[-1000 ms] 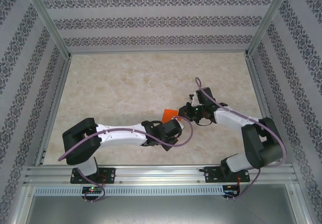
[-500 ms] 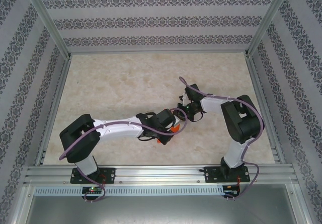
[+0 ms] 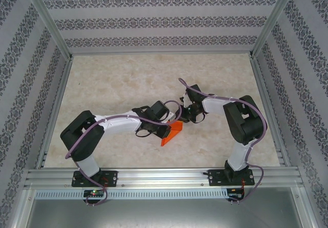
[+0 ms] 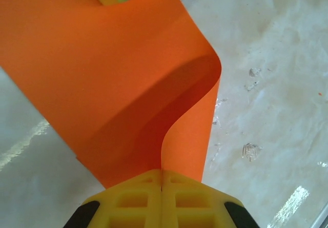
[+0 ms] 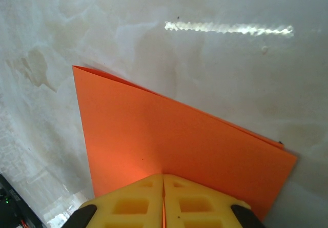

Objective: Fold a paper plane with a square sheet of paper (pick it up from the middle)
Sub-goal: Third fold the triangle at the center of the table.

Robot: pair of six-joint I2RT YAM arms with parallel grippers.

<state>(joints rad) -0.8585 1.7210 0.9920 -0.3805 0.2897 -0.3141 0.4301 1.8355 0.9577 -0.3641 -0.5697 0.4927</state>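
Top external shows you the pale marbled table (image 3: 118, 79), with the bright orange folded paper sheet (image 3: 171, 134) near its middle. Your left gripper (image 4: 162, 179) is clamped on the sheet's curled edge, and your right gripper (image 5: 163, 179) pinches its doubled layers.

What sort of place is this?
Probably a lab test booth: a marble-look tabletop boxed in by aluminium posts and patterned wall panels, with the left arm and right arm bolted to a near-edge rail.

square sheet of paper (image 3: 172, 134) now on the near side of left gripper (image 3: 169, 126) — was beyond it; right arm (image 3: 242, 121) elbow folded inward.
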